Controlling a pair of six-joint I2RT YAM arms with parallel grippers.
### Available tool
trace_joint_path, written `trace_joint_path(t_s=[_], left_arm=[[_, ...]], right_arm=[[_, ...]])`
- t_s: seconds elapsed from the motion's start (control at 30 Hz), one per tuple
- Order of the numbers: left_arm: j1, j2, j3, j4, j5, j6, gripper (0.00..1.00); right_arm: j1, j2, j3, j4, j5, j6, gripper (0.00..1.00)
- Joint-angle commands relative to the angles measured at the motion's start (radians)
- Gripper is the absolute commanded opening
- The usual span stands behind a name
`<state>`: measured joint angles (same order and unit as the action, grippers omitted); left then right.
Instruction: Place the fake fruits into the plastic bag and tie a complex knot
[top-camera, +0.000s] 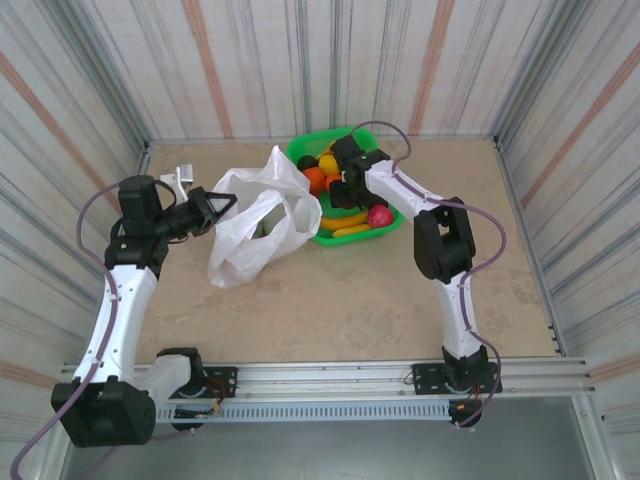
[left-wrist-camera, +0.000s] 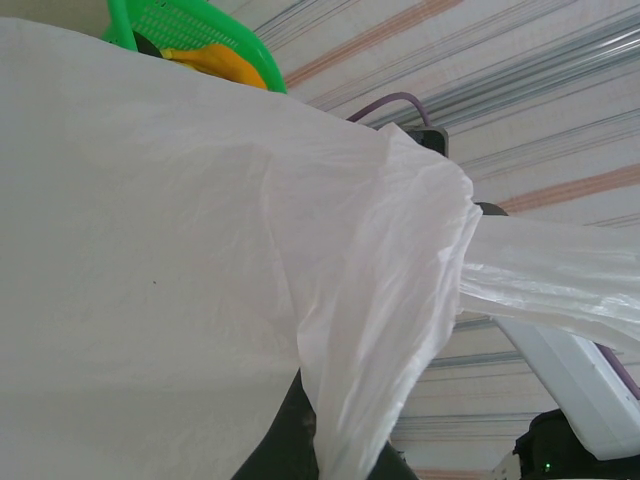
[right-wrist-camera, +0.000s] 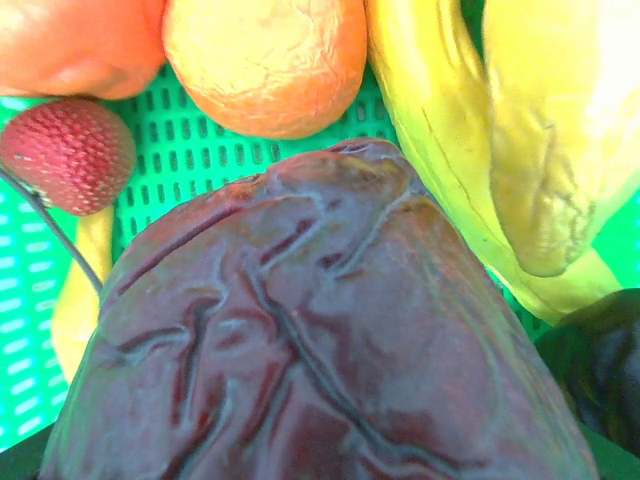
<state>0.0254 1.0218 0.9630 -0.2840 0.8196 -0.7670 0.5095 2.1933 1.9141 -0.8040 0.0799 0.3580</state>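
Beige mottled table (top-camera: 350, 300) sitting inside striped corrugated walls (top-camera: 250, 60). Left of green basket (top-camera: 300, 148), left gripper (top-camera: 225, 208) clamping plastic bag (top-camera: 250, 245). Right gripper (top-camera: 345, 180) in basket at purple fake fruit; whether fingers grip it unclear.

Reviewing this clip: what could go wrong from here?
1. The purple fruit, glossy and rounded, is at the right tool in the basket; whether it is gripped is unclear, and it may slip when lifted.
2. The left tool pinches the bag at one edge, so the mouth looks slack; a released fruit could miss it.
3. The bag lies against the basket, so the right tool might snag its film.
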Motion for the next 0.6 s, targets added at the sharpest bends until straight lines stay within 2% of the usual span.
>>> trace_joint_path(t_s=[0.0, 0.43, 0.57], left_arm=[[0.006, -0.011, 0.01, 0.023, 0.027, -0.005, 0.0], [0.006, 0.011, 0.012, 0.028, 0.023, -0.005, 0.0], [0.005, 0.017, 0.017, 0.025, 0.028, 0.002, 0.0]], right_arm=[[0.002, -0.094, -0.03, 0.02, -0.008, 0.012, 0.55], [0.009, -0.361, -0.241, 0.045, -0.031, 0.01, 0.55], [0.015, -0.474, -0.312, 0.043, -0.09, 0.007, 0.55]])
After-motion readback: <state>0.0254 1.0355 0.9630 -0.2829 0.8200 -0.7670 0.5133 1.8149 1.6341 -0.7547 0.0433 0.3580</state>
